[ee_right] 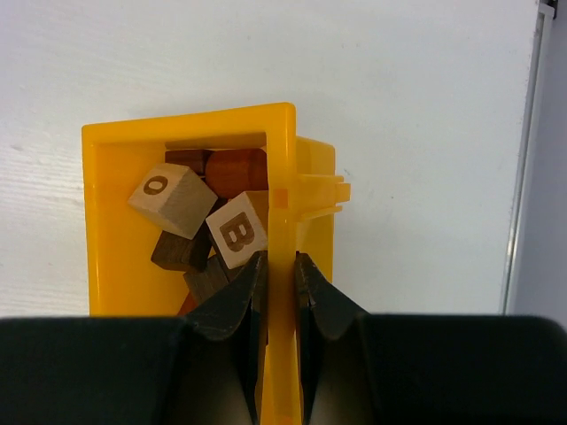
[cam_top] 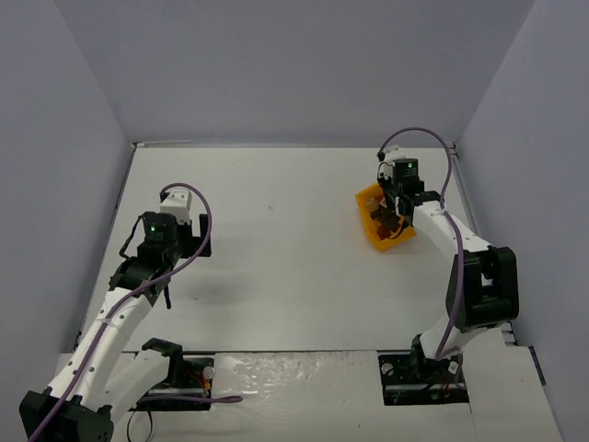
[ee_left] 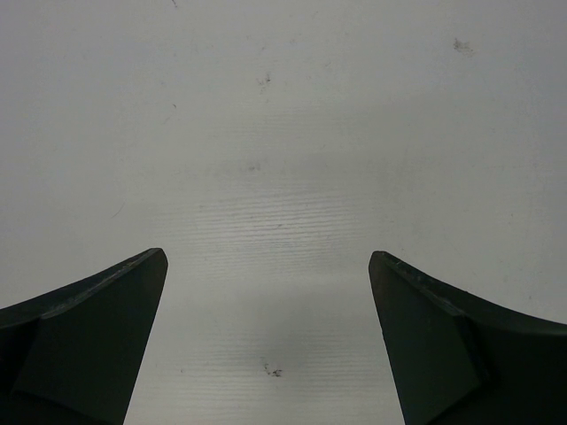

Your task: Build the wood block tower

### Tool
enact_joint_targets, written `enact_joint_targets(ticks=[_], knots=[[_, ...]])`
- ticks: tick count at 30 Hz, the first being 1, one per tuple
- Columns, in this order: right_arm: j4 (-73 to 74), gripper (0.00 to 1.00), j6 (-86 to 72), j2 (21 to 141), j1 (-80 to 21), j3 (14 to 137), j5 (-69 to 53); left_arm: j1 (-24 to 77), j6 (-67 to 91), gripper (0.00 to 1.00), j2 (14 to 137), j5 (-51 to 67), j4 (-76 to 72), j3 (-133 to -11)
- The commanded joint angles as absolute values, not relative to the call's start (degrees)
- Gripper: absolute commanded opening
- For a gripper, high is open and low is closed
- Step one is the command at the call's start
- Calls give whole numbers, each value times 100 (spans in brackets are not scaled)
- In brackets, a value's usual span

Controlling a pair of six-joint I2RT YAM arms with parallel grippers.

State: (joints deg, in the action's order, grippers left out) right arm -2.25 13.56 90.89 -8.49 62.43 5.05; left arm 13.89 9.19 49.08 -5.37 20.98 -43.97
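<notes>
Wood blocks point(ee_right: 182, 251) lie heaped inside a yellow bin point(ee_right: 106, 221) at the far right of the white bench point(cam_top: 276, 267), seen here from above and from the right wrist camera. In the overhead view the bin point(cam_top: 368, 198) sits askew to the bench's edges, with dark and reddish pieces showing inside it.

From the right wrist, two light tan cubes top the heap. The O cube point(ee_right: 166, 199) is tipped toward the bin's left wall, and the B cube point(ee_right: 235, 232) sits just beside the right wall. Reddish-brown pieces point(ee_right: 239, 168) rest against the far wall. Dark brown pieces fill the space below the two lettered cubes. How many blocks lie underneath cannot be told.

The right end effector point(ee_right: 279, 261) is clamped on the bin's right wall. One dark finger point(ee_right: 232, 305) is inside the bin, close to the B cube. The other finger is outside, and the thin yellow wall is pinched between them. It grips the bin itself and none of the blocks. In the overhead view the right arm point(cam_top: 460, 267) reaches from its base at the near edge out to the bin.

The left end effector point(ee_left: 266, 261) has its fingers spread wide apart above the bench, gripping nothing. The white, faintly scuffed surface shows between them. The left arm point(cam_top: 120, 313) is folded over the left side of the bench, well apart from the bin and the blocks.
</notes>
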Motion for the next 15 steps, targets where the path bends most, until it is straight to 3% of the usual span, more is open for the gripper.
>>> enact_joint_targets(ticks=[1, 15], knots=[[-570, 0, 1868, 8847, -1242, 6190, 1607, 1424, 911, 97, 4954, -501, 1907, -4772], [-769, 0, 2435, 9096, -2478, 5841, 3155, 1433, 914, 97, 4957, -527, 1925, -4781]])
